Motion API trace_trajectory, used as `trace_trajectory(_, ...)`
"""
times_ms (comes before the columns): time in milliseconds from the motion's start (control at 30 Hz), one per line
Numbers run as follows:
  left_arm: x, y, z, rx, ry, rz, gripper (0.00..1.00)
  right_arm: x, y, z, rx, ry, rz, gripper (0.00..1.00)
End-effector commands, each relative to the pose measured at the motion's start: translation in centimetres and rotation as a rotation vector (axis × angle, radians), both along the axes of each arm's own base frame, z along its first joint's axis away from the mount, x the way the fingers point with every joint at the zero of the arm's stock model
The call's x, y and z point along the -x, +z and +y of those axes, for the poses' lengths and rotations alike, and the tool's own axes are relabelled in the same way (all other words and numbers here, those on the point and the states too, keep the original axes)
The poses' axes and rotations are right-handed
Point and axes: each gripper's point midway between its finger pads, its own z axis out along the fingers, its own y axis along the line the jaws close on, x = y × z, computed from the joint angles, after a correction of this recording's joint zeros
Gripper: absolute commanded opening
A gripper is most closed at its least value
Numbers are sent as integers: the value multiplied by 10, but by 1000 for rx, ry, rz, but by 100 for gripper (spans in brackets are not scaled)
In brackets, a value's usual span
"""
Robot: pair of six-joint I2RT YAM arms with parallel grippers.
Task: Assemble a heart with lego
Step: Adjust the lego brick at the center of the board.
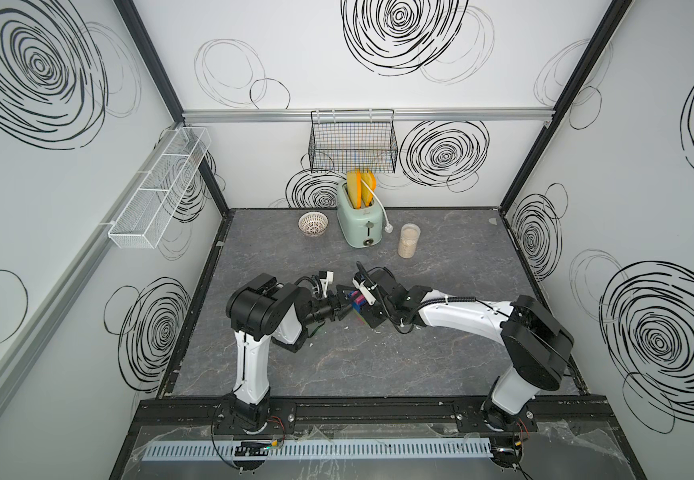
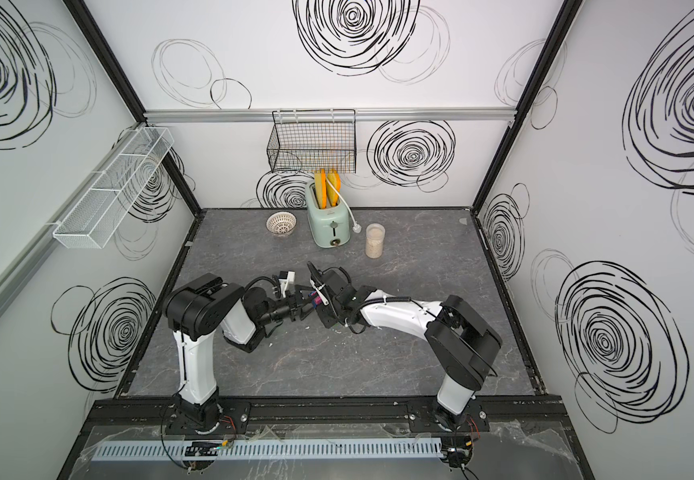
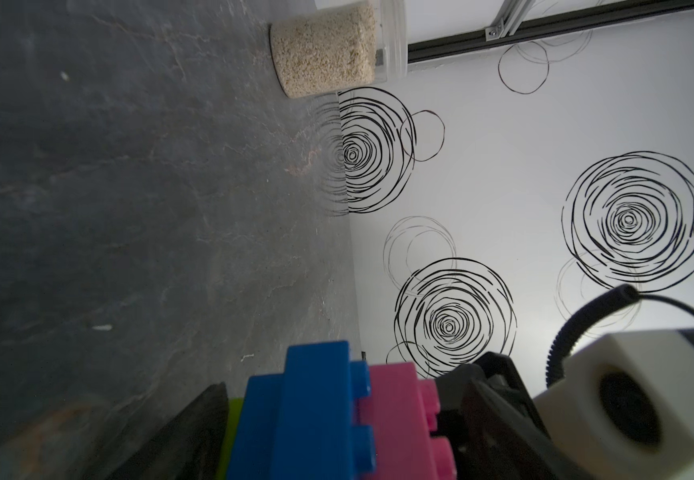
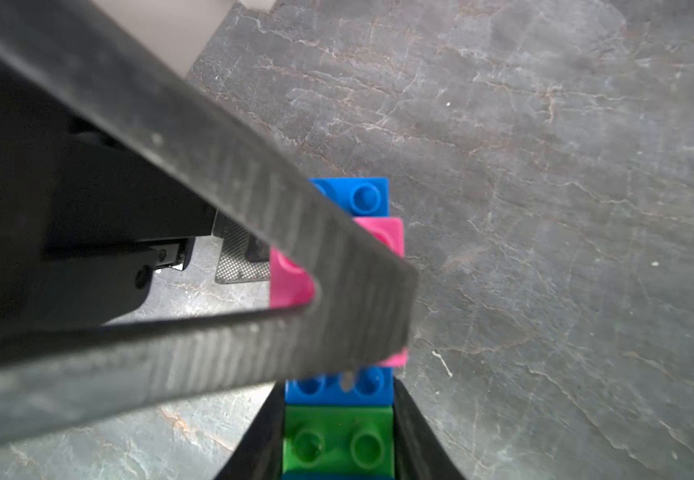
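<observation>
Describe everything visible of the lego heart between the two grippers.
The heart is a stepped clump of glossy plastic studded bricks: blue, pink and green, with a lime edge in the left wrist view. It appears raised above the table, studs facing the right wrist camera; a finger of the left gripper crosses its pink bricks. The right gripper's fingers flank its green end; whether either presses it cannot be told.

Mint toaster (image 1: 360,224), grain jar (image 1: 408,241), perforated bowl (image 1: 313,224)

Glossy smooth plastic heart (image 4: 339,440), matt veined stone-look table (image 4: 544,166), smooth mint toaster (image 1: 358,224); black metal wire basket (image 1: 353,156)
</observation>
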Motion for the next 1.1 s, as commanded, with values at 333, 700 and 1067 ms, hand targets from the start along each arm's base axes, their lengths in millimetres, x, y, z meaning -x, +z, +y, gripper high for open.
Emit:
trace_trajectory(333,-18,70,59,138,257,-156,98,11,13,-25,-357,40,305,35)
trace_trajectory(700,-15,94,72,91,290,-165,97,26,-16,-50,-597,11,555,36)
trace_trajectory(1067,-15,88,73,30,288,-139,97,24,-33,-63,-647,-12,625,49)
